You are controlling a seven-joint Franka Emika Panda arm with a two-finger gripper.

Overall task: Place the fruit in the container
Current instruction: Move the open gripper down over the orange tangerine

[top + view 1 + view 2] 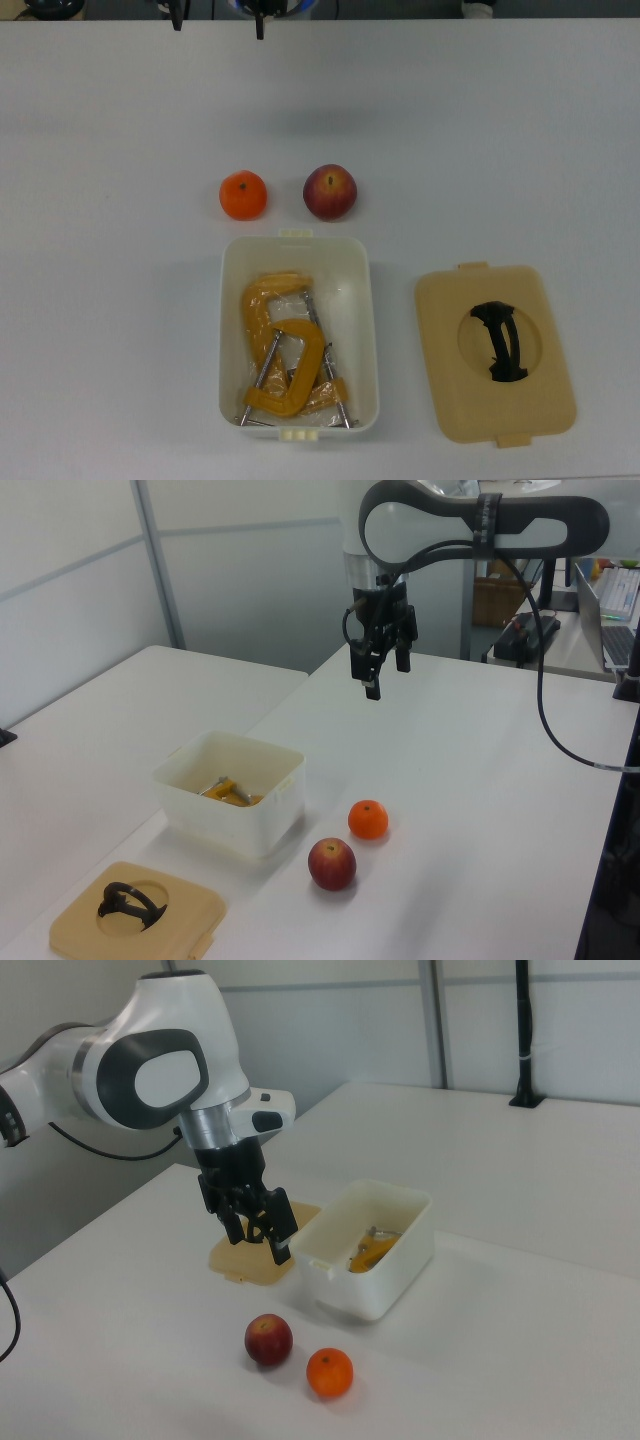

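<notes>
Two fruits, tangerine (243, 195) and apple (330, 191), side by side on the table (120, 130), just beside the box's (372, 330) short end; clamps (285, 352) inside the box; gripper (382, 674) raised well above, fingers apart, holding nothing; lid (495, 352) beside the box.

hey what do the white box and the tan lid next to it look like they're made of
The white box looks like thin, slightly translucent plastic: smooth walls, rounded corners, moulded latch tabs. The tan lid seems to be opaque matte plastic, with a black handle that is probably plastic too.
</notes>
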